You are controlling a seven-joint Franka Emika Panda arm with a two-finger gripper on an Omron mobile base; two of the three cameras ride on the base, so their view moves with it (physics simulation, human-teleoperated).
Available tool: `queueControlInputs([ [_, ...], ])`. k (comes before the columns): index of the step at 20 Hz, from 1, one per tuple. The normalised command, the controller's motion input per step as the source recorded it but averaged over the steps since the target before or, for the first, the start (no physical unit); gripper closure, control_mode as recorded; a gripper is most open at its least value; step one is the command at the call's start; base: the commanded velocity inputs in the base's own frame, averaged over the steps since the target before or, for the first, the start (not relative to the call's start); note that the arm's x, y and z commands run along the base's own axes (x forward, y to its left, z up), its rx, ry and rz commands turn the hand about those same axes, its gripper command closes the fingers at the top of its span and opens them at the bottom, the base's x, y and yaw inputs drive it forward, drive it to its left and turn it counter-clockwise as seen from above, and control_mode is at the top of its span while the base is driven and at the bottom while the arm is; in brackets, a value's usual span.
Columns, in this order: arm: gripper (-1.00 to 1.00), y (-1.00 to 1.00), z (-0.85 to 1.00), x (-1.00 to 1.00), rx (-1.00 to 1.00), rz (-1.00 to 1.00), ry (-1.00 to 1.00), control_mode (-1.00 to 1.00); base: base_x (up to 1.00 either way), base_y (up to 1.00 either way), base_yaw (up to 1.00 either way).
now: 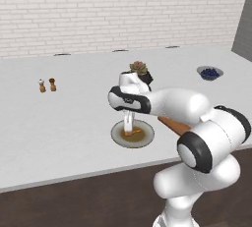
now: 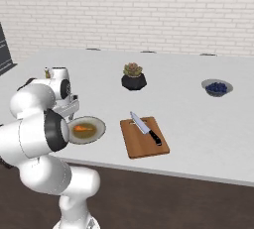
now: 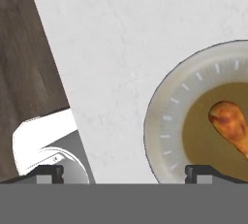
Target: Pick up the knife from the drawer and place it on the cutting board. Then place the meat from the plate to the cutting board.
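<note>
On the far left of your white counter [image 1: 59, 123], in the left base view, two small brown shakers [image 1: 47, 85] are standing side by side, well apart from everything else. Moving right, the plate [image 2: 99, 130] is sitting near the counter's front edge, and the meat [image 2: 83, 129] is lying on its olive-brown centre. Your gripper [image 1: 129, 131] is hanging over that plate's near edge with the fingers pointing down; in the left base view their tips are reaching to just about the meat, but you cannot tell from here whether they are touching it. In the hand view the jaws are standing wide, one fingertip [image 3: 49, 172] over the bare counter by the dark floor [image 3: 24, 72], the other over the plate [image 3: 169, 121], and the meat [image 3: 230, 123] is lying off to the side of the gap rather than between them. Nothing is being held.

Right of the plate, just beside it, the cutting board [image 2: 144, 143] is lying flat, and the knife [image 2: 145, 128] is resting on it diagonally, blade pointing toward the wall, black handle toward the front. Behind the board, a succulent in a dark pot [image 2: 133, 77] is standing. Farthest right, a grey bowl of dark berries [image 2: 217, 87] is sitting well apart from the rest.
</note>
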Motion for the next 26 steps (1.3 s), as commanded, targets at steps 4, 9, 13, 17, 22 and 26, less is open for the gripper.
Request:
queueControlInputs([
  [4,-1.0,0.0,-0.14,0.05,0.0,0.0,-0.01,-1.0,0.0,0.0,0.0],
  [9,-1.0,0.0,-0.13,0.1,0.0,0.0,0.0,-1.0,0.0,0.0,0.0],
  [13,-1.0,0.0,-0.1,0.15,0.0,0.0,0.0,-1.0,0.0,0.0,0.0],
  [17,-1.0,0.0,-0.09,0.29,0.0,0.0,0.0,-1.0,0.0,0.0,0.0],
  [22,-1.0,-0.01,-0.03,0.42,0.0,0.01,0.0,-1.0,0.0,0.0,0.0],
  [26,-1.0,-0.03,0.0,0.19,0.0,0.03,0.0,-1.0,0.0,0.0,0.0],
])
